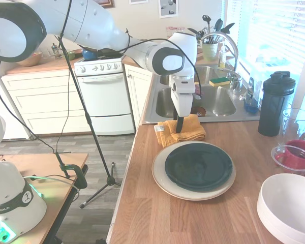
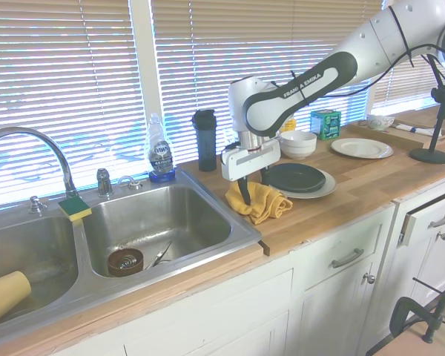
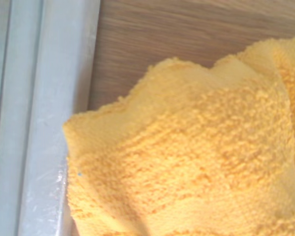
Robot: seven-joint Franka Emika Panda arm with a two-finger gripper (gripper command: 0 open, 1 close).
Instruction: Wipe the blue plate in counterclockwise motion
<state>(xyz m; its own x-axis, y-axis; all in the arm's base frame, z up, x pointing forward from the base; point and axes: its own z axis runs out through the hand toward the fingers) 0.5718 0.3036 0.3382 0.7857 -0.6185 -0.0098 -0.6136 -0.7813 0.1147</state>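
White bowl (image 1: 290,211) — blue plate (image 1: 198,166) on cream plate (image 1: 165,184).

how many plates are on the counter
3. The blue plate sits on top of a larger cream plate, beside the orange cloth. A third, white plate lies further along the counter, past the white bowls. Others may be hidden.

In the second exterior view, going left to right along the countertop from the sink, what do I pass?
Green-and-yellow sponge → dish soap bottle → dark shaker bottle → gripper on the yellow cloth → blue plate → white plate.
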